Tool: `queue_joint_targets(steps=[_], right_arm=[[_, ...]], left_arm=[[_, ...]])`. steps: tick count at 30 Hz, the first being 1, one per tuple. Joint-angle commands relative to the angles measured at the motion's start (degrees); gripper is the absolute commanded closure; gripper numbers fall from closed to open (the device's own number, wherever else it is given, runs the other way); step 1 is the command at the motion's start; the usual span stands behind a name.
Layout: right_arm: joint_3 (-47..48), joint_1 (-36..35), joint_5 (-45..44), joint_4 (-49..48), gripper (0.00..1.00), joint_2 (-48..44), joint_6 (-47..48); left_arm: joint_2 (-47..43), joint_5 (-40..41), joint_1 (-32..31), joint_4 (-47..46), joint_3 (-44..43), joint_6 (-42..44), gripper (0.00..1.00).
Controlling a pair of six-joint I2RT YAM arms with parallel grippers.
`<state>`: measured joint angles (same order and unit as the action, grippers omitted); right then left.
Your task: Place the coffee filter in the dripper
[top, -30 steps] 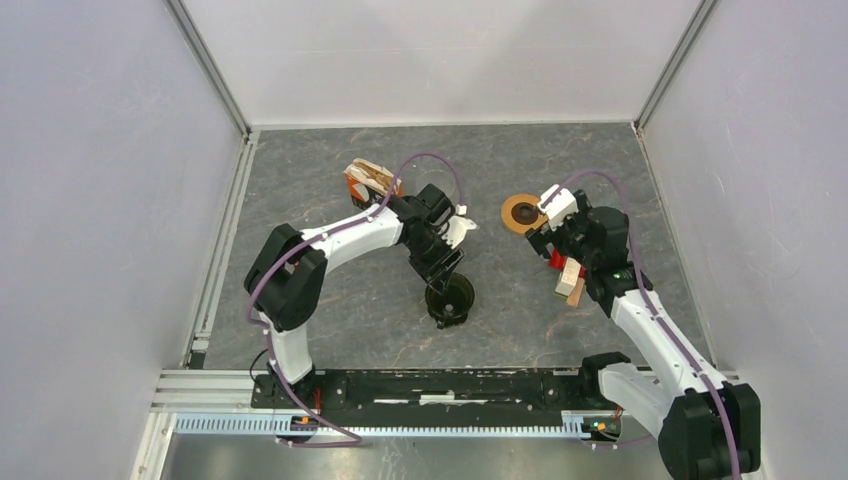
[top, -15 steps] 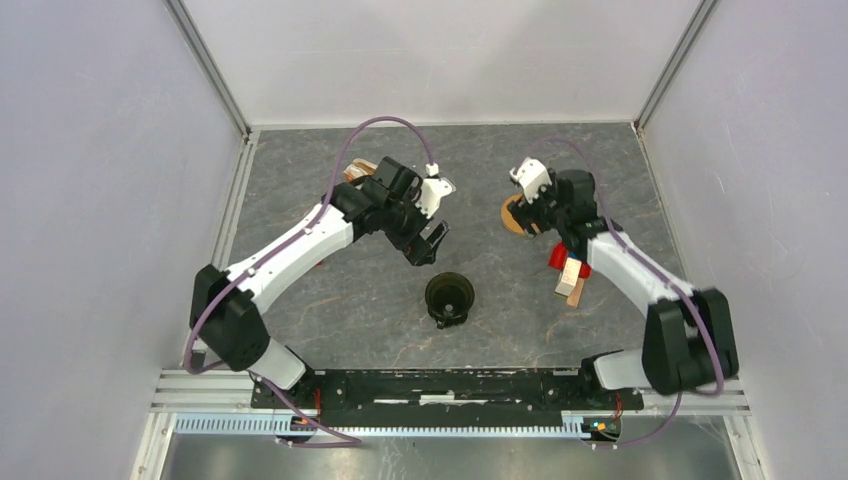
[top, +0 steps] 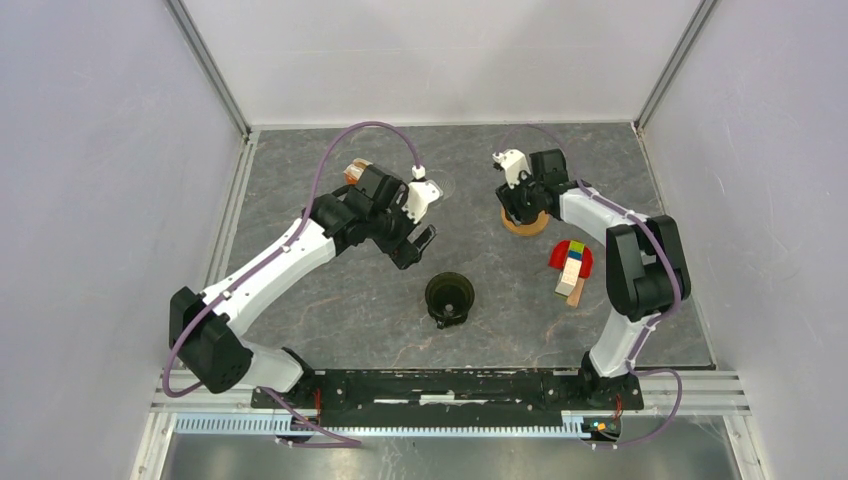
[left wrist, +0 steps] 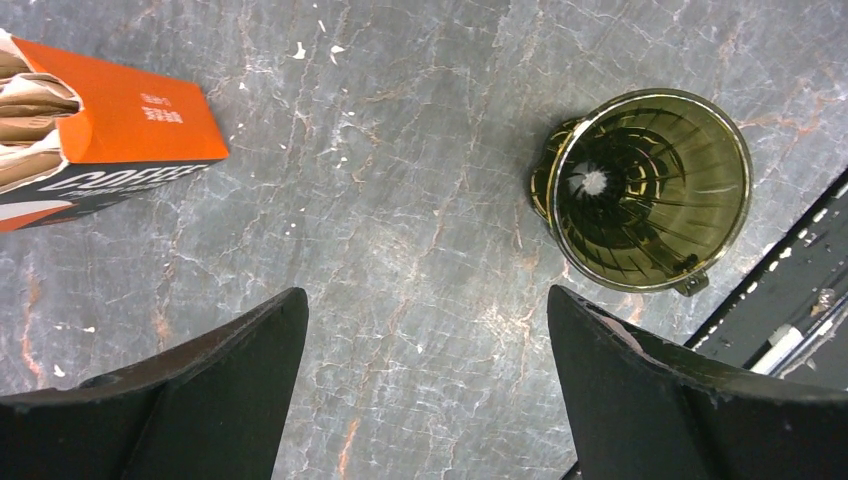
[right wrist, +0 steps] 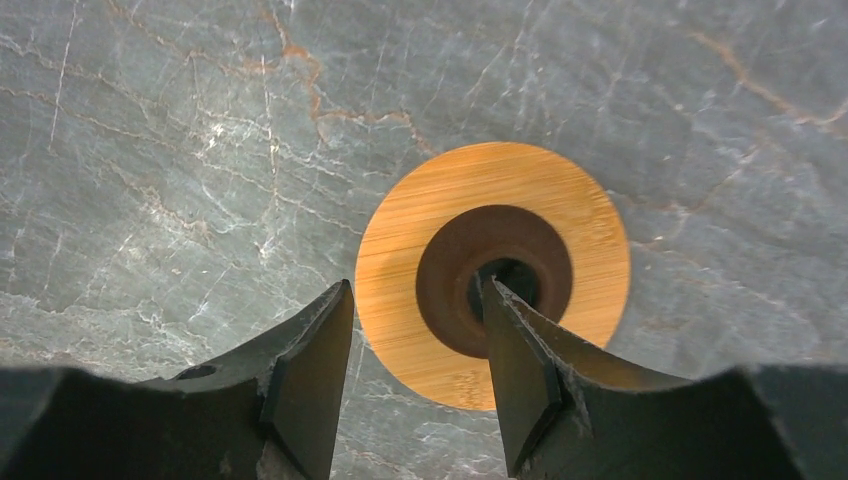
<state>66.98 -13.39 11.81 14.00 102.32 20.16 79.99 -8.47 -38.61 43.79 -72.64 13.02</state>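
— While hunting for free room: any around the dripper cone (top: 449,297)?
— Plenty. Upright in the middle of the table (top: 350,322), short of the black rail (top: 440,385) at the near edge. Bare stone on every side, coloured blocks (top: 570,268) well apart to its right.
— And the left gripper (left wrist: 425,300)?
— Spread wide, holding nothing, above bare stone between the cone and the orange filter box (left wrist: 130,115), brown filters (left wrist: 30,100) showing in its open end. Pulled back from the cone since a second ago, and opened.
— Right gripper (right wrist: 415,288)?
— Moved down and toward the far side. Just above the wooden ring (right wrist: 590,260), one finger over the hole, one at the outer rim. Narrower than before; not pinching anything.
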Motion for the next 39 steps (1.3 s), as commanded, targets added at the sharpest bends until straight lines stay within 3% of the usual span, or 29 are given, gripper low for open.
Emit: queue_joint_targets(steps=[1, 15, 26, 39], right_arm=[[3.1, 0.3, 2.1, 1.7, 0.44, 1.2, -1.9], [6.8, 4.3, 9.1, 4.1, 0.48, 6.6, -2.6], [8.7, 4.2, 7.9, 5.3, 0.52, 10.2, -2.1], [9.3, 4.2, 8.0, 5.7, 0.67, 10.5, -2.0]], left_arm=[[-1.9, 1.4, 0.0, -2.6, 0.1, 1.9, 0.05], [-2.6, 2.1, 0.0, -4.5, 1.1, 2.2, 0.05], [-3.4, 2.7, 0.0, -5.7, 2.6, 2.3, 0.05], [-3.8, 3.1, 0.0, -5.9, 2.9, 2.3, 0.06]])
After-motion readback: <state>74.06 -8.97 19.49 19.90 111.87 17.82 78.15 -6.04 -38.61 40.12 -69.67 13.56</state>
